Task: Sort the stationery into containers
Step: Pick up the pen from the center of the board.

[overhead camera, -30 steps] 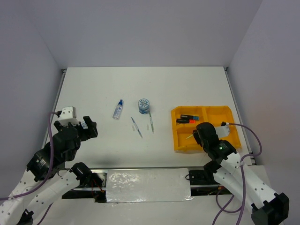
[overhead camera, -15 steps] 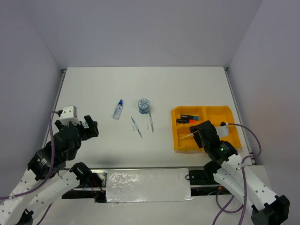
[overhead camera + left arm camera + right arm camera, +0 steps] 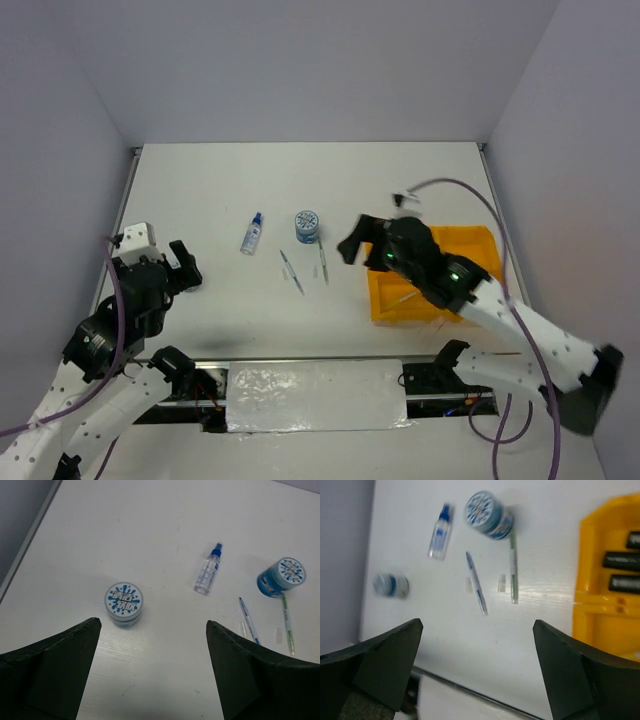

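Note:
My left gripper (image 3: 183, 266) (image 3: 152, 625) hangs open and empty above the table. A round blue-white pot (image 3: 124, 604) lies just ahead of it. Further on lie a blue-capped clear bottle (image 3: 208, 575) (image 3: 252, 233), a second pot (image 3: 281, 576) (image 3: 308, 225), a blue pen (image 3: 248, 626) (image 3: 291, 271) and a green pen (image 3: 287, 625) (image 3: 323, 262). My right gripper (image 3: 358, 240) (image 3: 477, 624) is open and empty, between the pens and the orange-yellow tray (image 3: 482, 240) (image 3: 600, 595). Black highlighters (image 3: 620, 560) lie in one tray compartment. A thin pen (image 3: 405, 297) lies in the near-left one.
Two small clear pen caps (image 3: 469, 584) (image 3: 502, 582) lie beside the pens. The table's near edge with a foil-covered strip (image 3: 315, 393) runs between the arm bases. Grey walls close in the left, the right and the back.
The right gripper has opened and swung up and left, from over the tray's near-left compartment to the tray's left edge. A pen now lies in that compartment. The left arm has shifted slightly left.

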